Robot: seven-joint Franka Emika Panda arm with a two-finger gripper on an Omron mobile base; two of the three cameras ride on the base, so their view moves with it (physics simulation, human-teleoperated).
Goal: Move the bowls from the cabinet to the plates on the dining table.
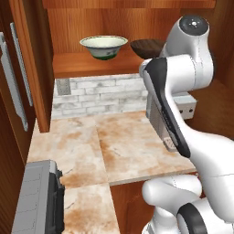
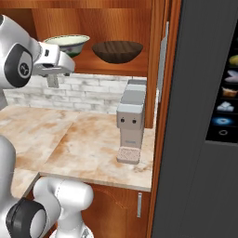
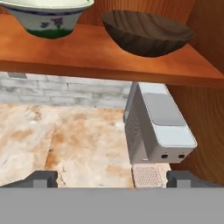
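Two bowls on the cabinet [image 1: 32,68] shelf

My gripper [image 3: 112,178] is wide open and holds nothing. The cream bowl [image 3: 46,15] and the brown bowl [image 3: 146,33] sit side by side on the shelf above it.

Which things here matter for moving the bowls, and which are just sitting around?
Job:
cream bowl
brown bowl
cabinet shelf
tool, open

Lying about:
grey coffee machine
marble counter
wall outlet

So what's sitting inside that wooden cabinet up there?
On the cabinet shelf stand two bowls side by side: a cream bowl and a dark brown bowl. The arm hides part of the brown bowl in the left base view.
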